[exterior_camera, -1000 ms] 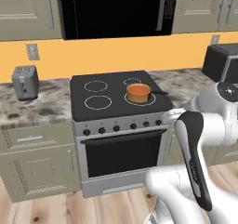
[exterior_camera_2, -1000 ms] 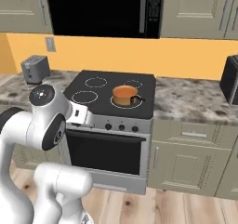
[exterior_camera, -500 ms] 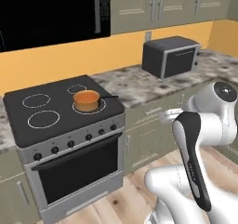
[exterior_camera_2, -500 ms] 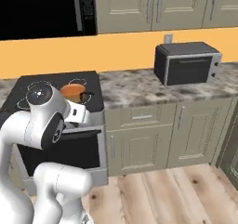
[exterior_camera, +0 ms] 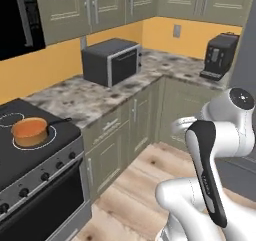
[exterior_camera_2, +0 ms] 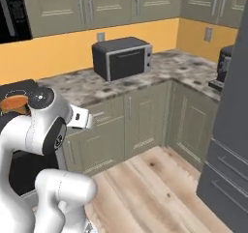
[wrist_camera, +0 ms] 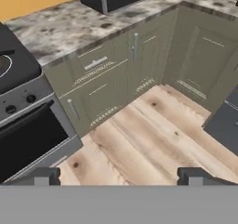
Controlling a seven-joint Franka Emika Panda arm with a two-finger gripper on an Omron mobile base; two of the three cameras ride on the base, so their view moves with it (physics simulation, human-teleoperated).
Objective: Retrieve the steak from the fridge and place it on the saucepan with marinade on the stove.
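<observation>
The stove (exterior_camera: pixel 35 157) is the landmark here, at the left end of the speckled stone counter (exterior_camera: pixel 100 97). On its black glass top, over a right-hand burner ring, sits the saucepan (exterior_camera: pixel 30 131), its thin dark handle pointing away toward the counter, and the marinade (exterior_camera: pixel 29 125) fills it with smooth orange. In the right base view the same saucepan (exterior_camera_2: pixel 14 103) peeks out just beyond the arm's shoulder. Along the counter from the stove, well apart from it, stands a dark microwave (exterior_camera: pixel 111 61) against the orange wall, and past the corner, farther still from the stove, a black coffee machine (exterior_camera: pixel 218 56). On the far side of the room from the stove, the fridge (exterior_camera_2: pixel 227 145) shows as a tall grey front with wide drawers low down; its doors are closed, so the steak cannot be seen. The gripper (wrist_camera: pixel 119 175) hangs over the wooden floor (wrist_camera: pixel 148 139) in front of the cabinets (wrist_camera: pixel 111 74) right of the stove, its jaws spread fully wide with nothing between them.
</observation>
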